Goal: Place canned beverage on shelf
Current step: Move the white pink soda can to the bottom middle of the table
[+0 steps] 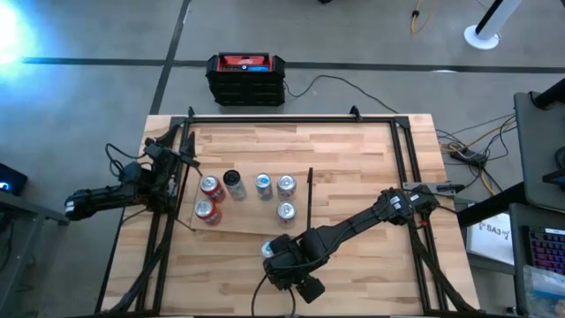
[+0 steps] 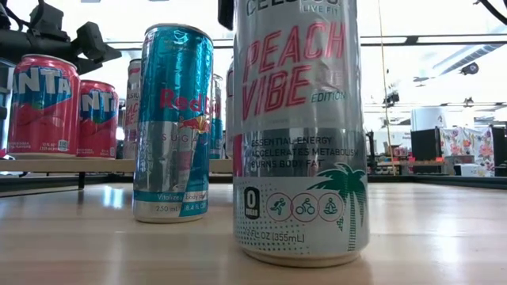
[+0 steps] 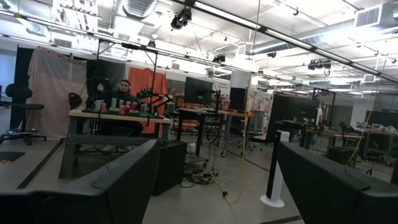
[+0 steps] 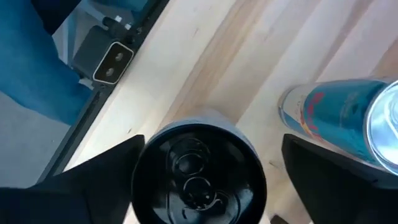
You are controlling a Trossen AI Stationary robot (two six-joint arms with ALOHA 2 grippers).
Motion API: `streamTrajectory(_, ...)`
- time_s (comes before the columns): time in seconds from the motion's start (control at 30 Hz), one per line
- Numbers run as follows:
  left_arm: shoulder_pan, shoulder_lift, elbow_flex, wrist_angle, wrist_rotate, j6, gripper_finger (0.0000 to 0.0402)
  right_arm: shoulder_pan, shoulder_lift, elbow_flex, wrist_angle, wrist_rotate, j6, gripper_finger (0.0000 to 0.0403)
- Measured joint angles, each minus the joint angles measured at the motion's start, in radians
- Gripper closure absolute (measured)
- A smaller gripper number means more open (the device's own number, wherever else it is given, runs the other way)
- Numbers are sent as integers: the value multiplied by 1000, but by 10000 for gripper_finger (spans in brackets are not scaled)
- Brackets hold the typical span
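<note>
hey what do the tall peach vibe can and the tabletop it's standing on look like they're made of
The Peach Vibe can looks like thin metal, probably aluminium, with a glossy printed silver wrap; light glints along its side and its bottom rim is rolled. The tabletop looks like pale wood, likely sealed: grain lines and plank joints show, with a soft sheen.

A pale plank tabletop (image 1: 353, 159) is edged by a black rail frame (image 1: 291, 117). On the floor beyond its far edge sits a black box with a red top (image 1: 246, 79), with a dark cable (image 1: 353, 88) trailing off to the right. A white round stand base (image 1: 482, 37) lies far right, and a keyboard (image 1: 547, 252) near right. In the room beyond, a person (image 3: 124, 87) sits behind a desk, beside an orange cloth (image 3: 163, 84) and an office chair (image 3: 22, 112)
</note>
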Motion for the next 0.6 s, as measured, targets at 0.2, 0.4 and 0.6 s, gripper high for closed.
streamTrajectory(0.2,0,0,0,0,0,0,91,0,0,0,-3,29,64,6)
streamTrajectory(0.4,0,0,0,0,0,0,91,2,0,0,-14,25,165,5)
streamTrajectory(0.6,0,0,0,0,0,0,91,9,-42,0,-73,23,159,5)
